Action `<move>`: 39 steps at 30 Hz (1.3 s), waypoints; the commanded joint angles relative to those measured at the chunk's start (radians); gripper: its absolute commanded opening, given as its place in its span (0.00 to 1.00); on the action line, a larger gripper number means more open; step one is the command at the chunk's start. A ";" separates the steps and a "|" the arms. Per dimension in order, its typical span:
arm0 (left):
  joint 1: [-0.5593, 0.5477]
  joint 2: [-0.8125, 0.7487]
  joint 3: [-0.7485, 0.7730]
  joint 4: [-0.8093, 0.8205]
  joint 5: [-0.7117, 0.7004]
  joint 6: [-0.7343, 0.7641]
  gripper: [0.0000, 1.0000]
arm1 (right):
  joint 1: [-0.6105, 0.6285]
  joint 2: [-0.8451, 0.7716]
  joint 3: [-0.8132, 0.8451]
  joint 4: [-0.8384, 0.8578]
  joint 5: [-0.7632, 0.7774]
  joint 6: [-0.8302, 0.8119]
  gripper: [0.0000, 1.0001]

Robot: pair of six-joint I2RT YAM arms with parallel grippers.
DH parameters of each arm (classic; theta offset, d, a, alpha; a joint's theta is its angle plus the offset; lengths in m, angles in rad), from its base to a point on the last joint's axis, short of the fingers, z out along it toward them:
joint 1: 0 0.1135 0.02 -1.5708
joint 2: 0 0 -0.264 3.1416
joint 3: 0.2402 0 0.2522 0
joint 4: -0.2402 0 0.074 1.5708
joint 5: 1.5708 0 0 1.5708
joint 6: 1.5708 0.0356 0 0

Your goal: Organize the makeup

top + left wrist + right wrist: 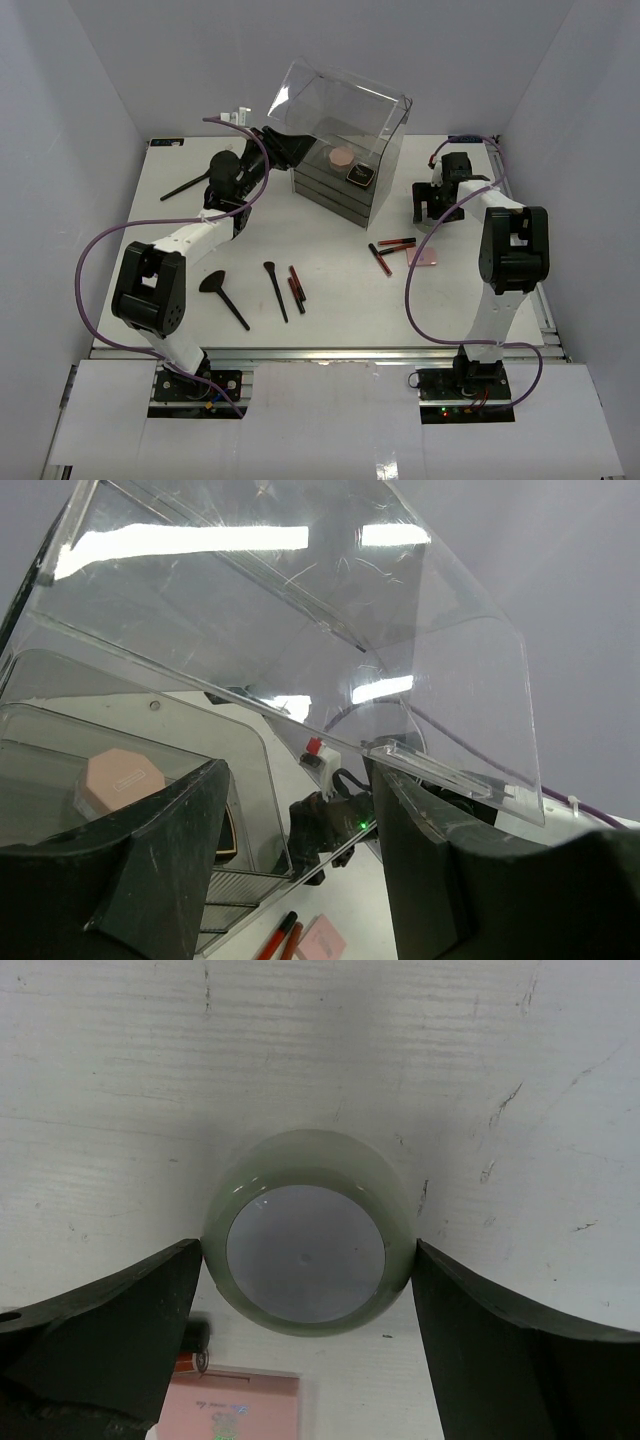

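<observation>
The small white round jar (305, 1235) stands on the table with my right gripper (308, 1260) shut on it, one finger touching each side. It is hidden in the top view, under the right gripper (432, 212). My left gripper (285, 148) is open at the clear box (340, 190). The box's raised lid (300, 630) rests by its edge on the right finger (440, 880). A pink round compact (343, 157) and a black square compact (360, 175) lie in the box's top tray. A pink square compact (422, 257) and red-and-black sticks (395, 243) lie in front of the box.
Two black brushes (222, 292) (275, 290) and two more sticks (296, 283) lie front left. A third brush (185, 187) lies at the back left. White walls close in the table (330, 320) on three sides.
</observation>
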 commanded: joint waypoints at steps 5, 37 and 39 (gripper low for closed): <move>0.005 -0.070 0.048 0.021 0.004 -0.007 0.70 | 0.003 0.016 0.037 0.006 0.010 -0.004 0.93; 0.005 -0.077 0.157 -0.082 0.009 -0.017 0.70 | 0.362 -0.788 -0.273 -0.200 -0.391 -0.901 0.09; 0.005 -0.074 0.165 -0.092 0.009 -0.013 0.70 | 0.482 -0.810 -0.281 -0.182 -0.317 -0.920 0.09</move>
